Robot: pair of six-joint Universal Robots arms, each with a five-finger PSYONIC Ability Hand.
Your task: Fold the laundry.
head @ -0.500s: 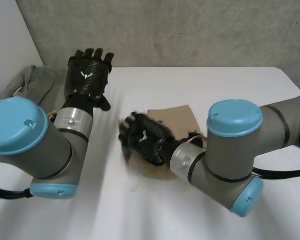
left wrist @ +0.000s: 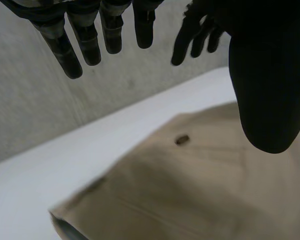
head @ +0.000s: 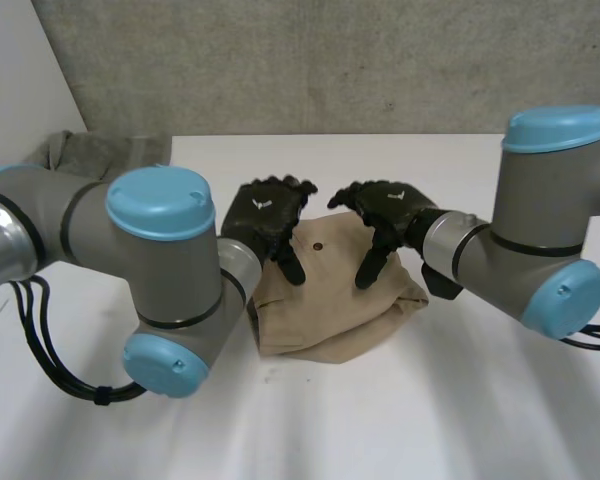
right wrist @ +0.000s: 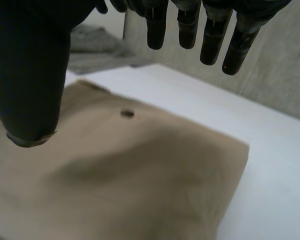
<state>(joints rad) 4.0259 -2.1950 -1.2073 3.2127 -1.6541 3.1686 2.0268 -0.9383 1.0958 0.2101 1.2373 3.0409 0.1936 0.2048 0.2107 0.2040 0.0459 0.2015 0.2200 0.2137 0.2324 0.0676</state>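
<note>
Left hand (head: pixel 265 212) hung loose-fingered over tan cloth (head: pixel 330 315), grasping nothing; right hand (head: pixel 388 212) beside it, likewise released; grey garment (head: pixel 95 152) lay well apart

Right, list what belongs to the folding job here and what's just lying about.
Job in hand:
tan cloth
left hand and right hand, both open above it

Lying about:
grey cloth, heaped at the far left corner of the table, untouched; maybe laundry too

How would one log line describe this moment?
left robot hand: open, over tan garment | right robot hand: open, over same garment | grey clothes: piled aside, untouched
</note>
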